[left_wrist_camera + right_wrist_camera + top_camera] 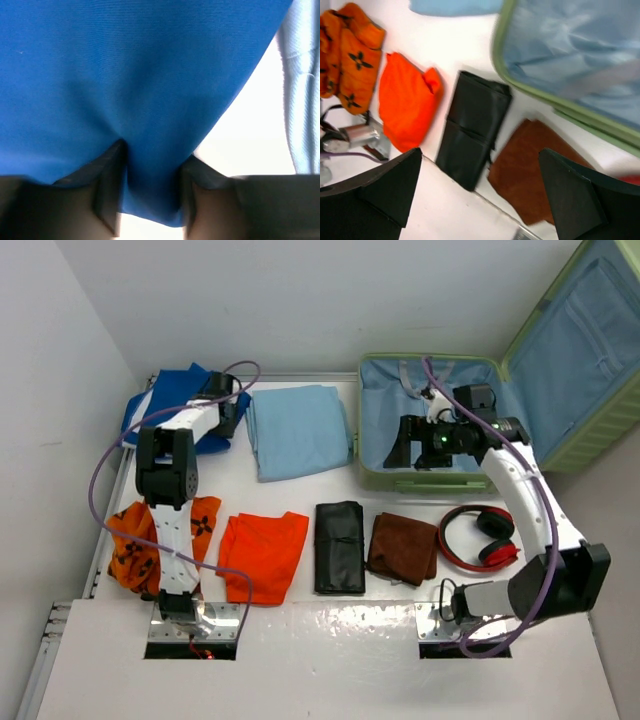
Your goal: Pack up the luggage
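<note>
Two claws showed: left gripper [150, 200] clamped on blue garment [125, 75] left of the luggage [400, 481], right gripper [480, 160] agape over it.

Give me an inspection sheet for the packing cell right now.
Surface: white table, crowded, bare strips between items.
Job's things: luggage open at far right, lid up, nothing seen inside.
Clutter: blue garment, light-blue cloth, patterned orange cloth, plain orange cloth, black pouch, brown cloth, red headphones, all on the table.
Grippers: left gripper closed on a fold of the blue garment; right gripper open, empty, over the luggage.
Cables: purple cable looping off each arm, no snag seen.
Surroundings: white walls, nothing else seen.
</note>
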Available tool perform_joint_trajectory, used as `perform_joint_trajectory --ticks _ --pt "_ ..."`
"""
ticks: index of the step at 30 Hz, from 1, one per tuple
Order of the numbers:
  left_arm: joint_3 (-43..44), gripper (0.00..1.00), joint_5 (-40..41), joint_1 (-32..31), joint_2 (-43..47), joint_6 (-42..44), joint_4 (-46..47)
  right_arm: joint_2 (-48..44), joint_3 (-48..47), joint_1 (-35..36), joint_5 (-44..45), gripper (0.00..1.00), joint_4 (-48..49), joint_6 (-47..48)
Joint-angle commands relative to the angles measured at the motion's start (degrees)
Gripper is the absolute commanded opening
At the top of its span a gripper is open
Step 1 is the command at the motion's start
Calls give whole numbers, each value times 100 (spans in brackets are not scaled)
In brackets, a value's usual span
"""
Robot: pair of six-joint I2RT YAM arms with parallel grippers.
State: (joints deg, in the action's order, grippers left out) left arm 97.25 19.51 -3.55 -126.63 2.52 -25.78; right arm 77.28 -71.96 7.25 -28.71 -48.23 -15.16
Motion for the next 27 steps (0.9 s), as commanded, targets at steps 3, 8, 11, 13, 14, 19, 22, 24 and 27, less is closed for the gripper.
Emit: perform_joint_trajectory --ticks 3,8,11,13,14,19,22,24,27 --pt "-153 25 -1780 591 392 -814 -331 479 -555 689 347 98 1102 -1137" --pt "-356 5 -2969 1031 1235 -1850 -384 876 -784 1655 1417 98 1736 -1191" --pt "-356 0 -3505 1251 1526 -2868 -453 1035 -626 2095 2007 100 2396 -990" --pt "-356 0 -3995 1322 1597 -3108 -515 1183 -521 2332 2184 100 3008 -849" --pt "-356 0 -4138 1322 1597 -3213 -516 1254 -503 2386 2168 100 3143 -857" --pt "-487 0 -4956 1217 1773 -3723 -516 1991 -1012 2501 1870 100 3654 -1287" --pt "-541 0 -5220 1077 1773 -3986 -516 2467 -1320 2597 1693 100 4022 -1569" --pt "-541 0 -5387 1014 1695 -4145 -446 2713 -1364 2755 1702 100 4453 -1491" --pt "-541 0 -5605 909 1606 -4418 -332 3002 -1259 2966 1763 100 5144 -1280"
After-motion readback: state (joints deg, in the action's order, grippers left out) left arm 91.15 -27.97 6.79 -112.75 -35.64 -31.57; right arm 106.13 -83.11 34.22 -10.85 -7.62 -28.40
